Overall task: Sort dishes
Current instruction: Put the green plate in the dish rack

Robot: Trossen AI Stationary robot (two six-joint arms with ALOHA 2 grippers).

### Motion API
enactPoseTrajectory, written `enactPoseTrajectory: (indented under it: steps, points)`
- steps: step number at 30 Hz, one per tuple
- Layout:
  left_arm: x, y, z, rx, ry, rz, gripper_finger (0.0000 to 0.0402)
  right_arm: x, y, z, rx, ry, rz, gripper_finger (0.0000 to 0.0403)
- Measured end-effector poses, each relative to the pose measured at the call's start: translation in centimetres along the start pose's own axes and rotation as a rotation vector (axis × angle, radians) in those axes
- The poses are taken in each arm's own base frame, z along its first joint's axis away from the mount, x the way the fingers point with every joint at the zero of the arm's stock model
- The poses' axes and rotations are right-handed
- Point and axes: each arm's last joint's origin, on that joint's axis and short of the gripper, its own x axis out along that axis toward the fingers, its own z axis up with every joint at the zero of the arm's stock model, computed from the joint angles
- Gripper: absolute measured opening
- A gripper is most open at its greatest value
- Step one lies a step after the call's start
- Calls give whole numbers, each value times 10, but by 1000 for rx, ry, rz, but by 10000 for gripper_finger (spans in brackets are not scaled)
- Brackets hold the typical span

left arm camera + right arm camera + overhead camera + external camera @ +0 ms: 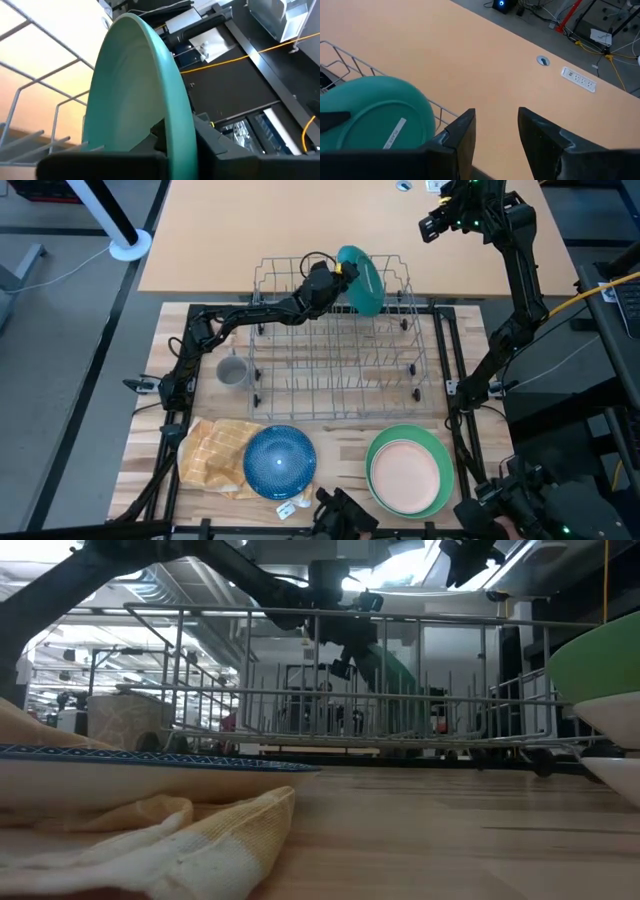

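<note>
The left gripper (340,272) pinches the rim of a teal plate (362,280), held on edge over the rack's (335,340) far side. The right gripper (496,131) (fingers spread, empty) hovers high beyond the rack's far right.

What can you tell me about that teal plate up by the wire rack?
The teal plate is round, smooth and matte, possibly plastic, with a pale label on its underside. It stands on edge, tilted, over the far side of the grey wire rack. The left gripper pinches its rim. Whether it touches the rack is unclear.
</note>
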Motion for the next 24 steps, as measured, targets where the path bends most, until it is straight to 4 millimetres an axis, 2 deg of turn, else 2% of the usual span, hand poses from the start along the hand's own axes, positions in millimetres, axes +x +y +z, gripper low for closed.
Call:
enactPoseTrajectory:
  steps: [11, 19, 24]
  points:
    - [0, 0, 0, 67, 7, -3, 120, 0, 0, 0, 0, -5, -1, 152]
    - [2, -1, 4, 63, -5, -19, 134, 0, 0, 0, -1, 1, 0, 152]
    - [8, 3, 16, 37, -32, -12, 134, 0, 0, -2, -1, 18, 4, 152]
